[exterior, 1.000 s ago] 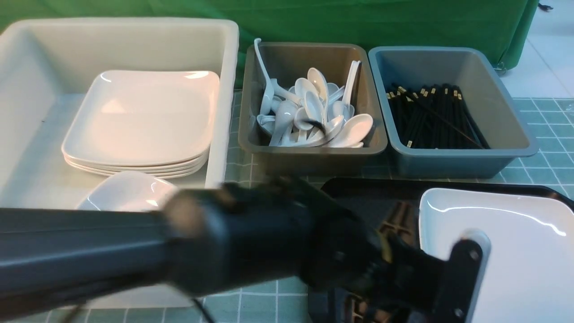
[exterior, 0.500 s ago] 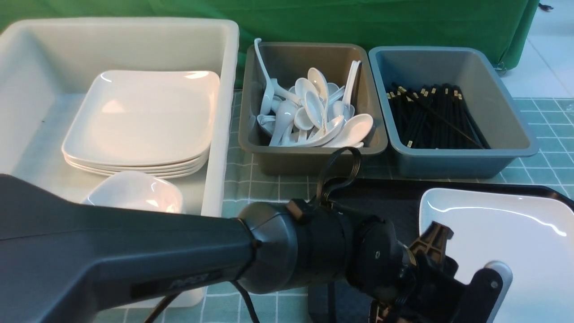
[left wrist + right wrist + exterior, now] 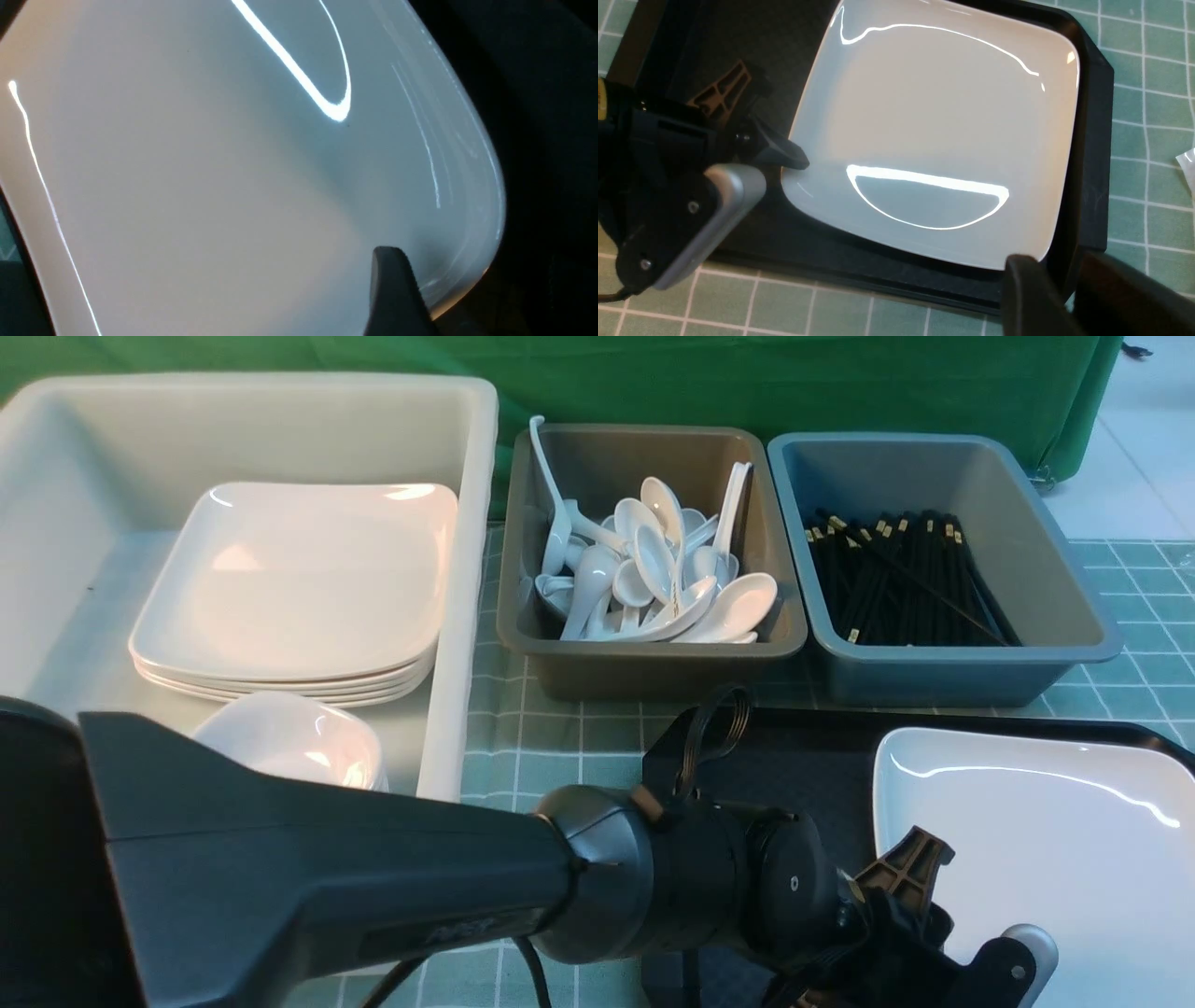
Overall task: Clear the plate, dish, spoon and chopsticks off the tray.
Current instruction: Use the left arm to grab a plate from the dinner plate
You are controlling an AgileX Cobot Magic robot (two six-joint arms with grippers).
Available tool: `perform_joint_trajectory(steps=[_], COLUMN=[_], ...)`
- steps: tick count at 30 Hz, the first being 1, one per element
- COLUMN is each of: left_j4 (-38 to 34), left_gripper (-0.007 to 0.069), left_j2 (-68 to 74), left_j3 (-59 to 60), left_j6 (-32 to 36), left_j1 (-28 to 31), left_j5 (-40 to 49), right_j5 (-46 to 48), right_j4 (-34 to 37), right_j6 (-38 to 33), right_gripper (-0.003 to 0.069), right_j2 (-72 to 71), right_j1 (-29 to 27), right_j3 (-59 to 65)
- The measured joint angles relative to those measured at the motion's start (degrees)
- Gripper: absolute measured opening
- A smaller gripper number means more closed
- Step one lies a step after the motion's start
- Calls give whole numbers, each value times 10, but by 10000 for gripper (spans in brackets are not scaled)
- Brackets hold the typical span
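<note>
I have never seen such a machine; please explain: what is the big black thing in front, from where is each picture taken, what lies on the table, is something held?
It is a two-armed robot. The front picture looks forward from between the arms; the black bar is its left arm. The other two come from wrist cameras. On the green checked cloth stand a deep white tub of plates, a grey bin of white spoons and a blue-grey bin of black chopsticks. A large glossy white rounded-square plate lies on a flat black plastic tray. The left jaws look open at the plate's edge; the right jaws stand apart too. Nothing seems held.
</note>
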Motion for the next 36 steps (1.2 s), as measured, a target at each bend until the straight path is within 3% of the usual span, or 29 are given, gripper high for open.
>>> perform_joint_trajectory(steps=[12, 20, 22, 27, 36], left_j4=[-7, -21, -23, -22, 6], left_gripper=[350, 214, 128, 81, 78], left_j2=[17, 18, 19, 19, -7], left_j3=[-6, -6, -6, -6, -6], left_j6=[25, 27, 36, 45, -51], left_j1=[-2, -2, -2, -3, -2], left_j5=[-36, -22, -26, -33, 5], right_j5=[0, -12, -14, -14, -14], right_j4=[0, 0, 0, 0, 0], right_j6=[-26, -37, -42, -45, -51], right_gripper=[195, 195, 195, 195, 195], right_j2=[0, 0, 0, 0, 0], right_j1=[0, 0, 0, 0, 0], right_j3=[0, 0, 0, 0, 0])
